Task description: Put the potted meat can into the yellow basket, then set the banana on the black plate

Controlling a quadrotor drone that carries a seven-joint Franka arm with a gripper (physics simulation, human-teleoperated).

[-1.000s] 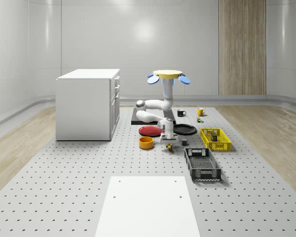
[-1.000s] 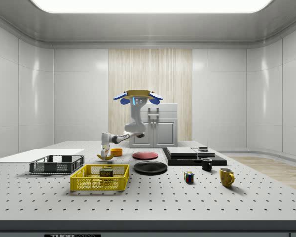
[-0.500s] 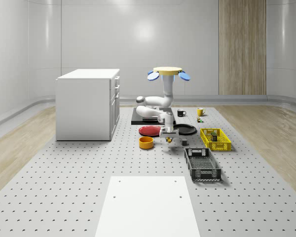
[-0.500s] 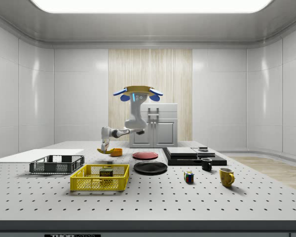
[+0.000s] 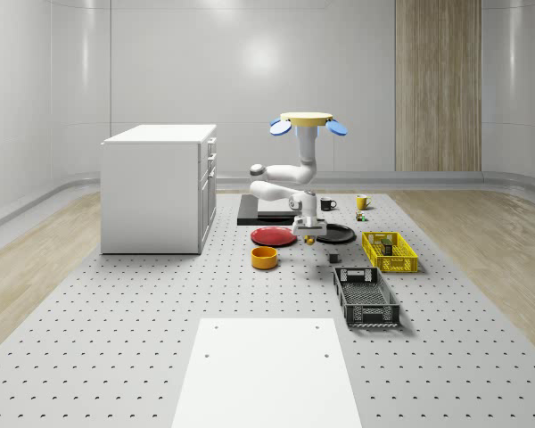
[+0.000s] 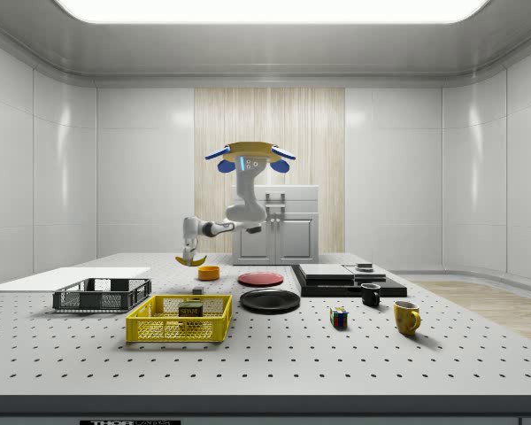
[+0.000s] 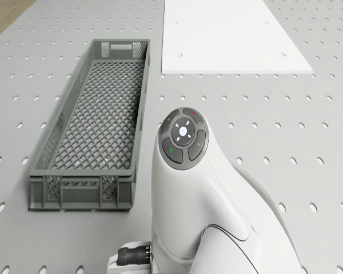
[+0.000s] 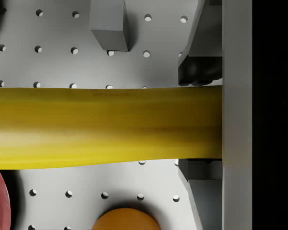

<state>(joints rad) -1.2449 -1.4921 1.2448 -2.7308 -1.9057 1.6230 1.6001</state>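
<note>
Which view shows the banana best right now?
The wrist view: the banana spans the picture, clamped between the gripper's fingers, table below. In the side view it is a small yellow crescent held in the air to the left of the orange bowl. In the whole-scene view it is a yellow speck under the gripper by the black plate.

- The drone (image 5: 307, 122) hovers above the table (image 5: 143, 339), over the plates.
- The gripper (image 6: 192, 252) holds the banana (image 6: 191, 260) in the air, over the table between the bowl (image 5: 264, 258) and the plate (image 5: 335, 234).
- The can (image 6: 190, 310) sits in the basket (image 6: 179, 320).
- The crate (image 5: 365, 296) lies before the basket in the whole-scene view.
</note>
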